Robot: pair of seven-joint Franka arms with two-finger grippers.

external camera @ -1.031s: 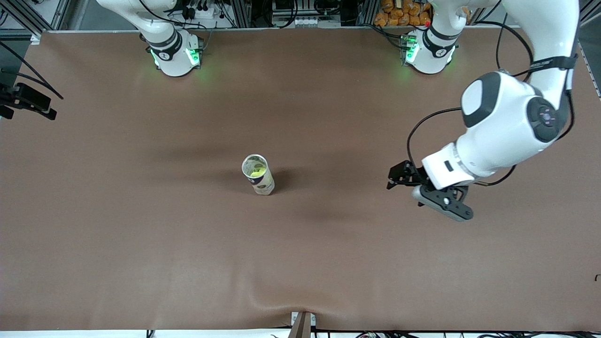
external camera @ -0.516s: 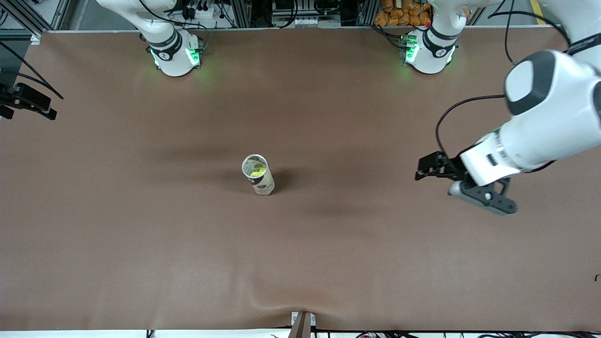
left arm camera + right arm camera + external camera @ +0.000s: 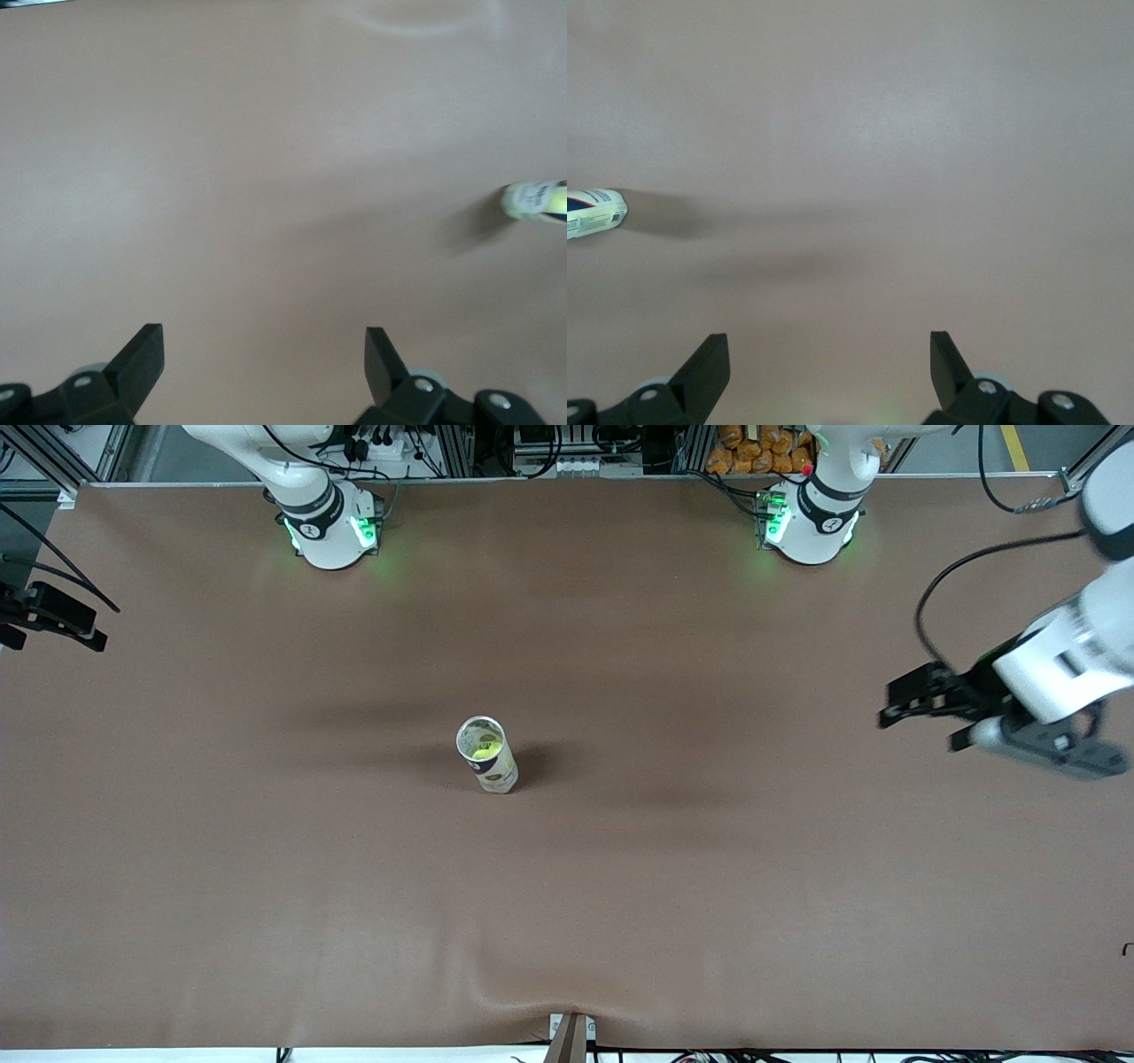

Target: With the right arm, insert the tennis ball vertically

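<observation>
An upright white tube can (image 3: 487, 755) stands near the middle of the brown table. A yellow-green tennis ball (image 3: 484, 751) sits inside its open top. The can also shows at the edge of the left wrist view (image 3: 532, 199) and of the right wrist view (image 3: 594, 212). My left gripper (image 3: 921, 717) is open and empty over bare table at the left arm's end, well away from the can. Its own view shows it open (image 3: 264, 350). My right gripper (image 3: 828, 354) is open and empty over bare table. It is at the left edge of the front view.
The brown table cover (image 3: 266, 886) has a small wrinkle at the edge nearest the front camera. My black right gripper (image 3: 53, 615) sits at the right arm's end. Both arm bases (image 3: 328, 527) stand along the top edge.
My left arm has swung away from the can toward the left arm's end of the table, gripper open throughout. The can and ball have not moved.
</observation>
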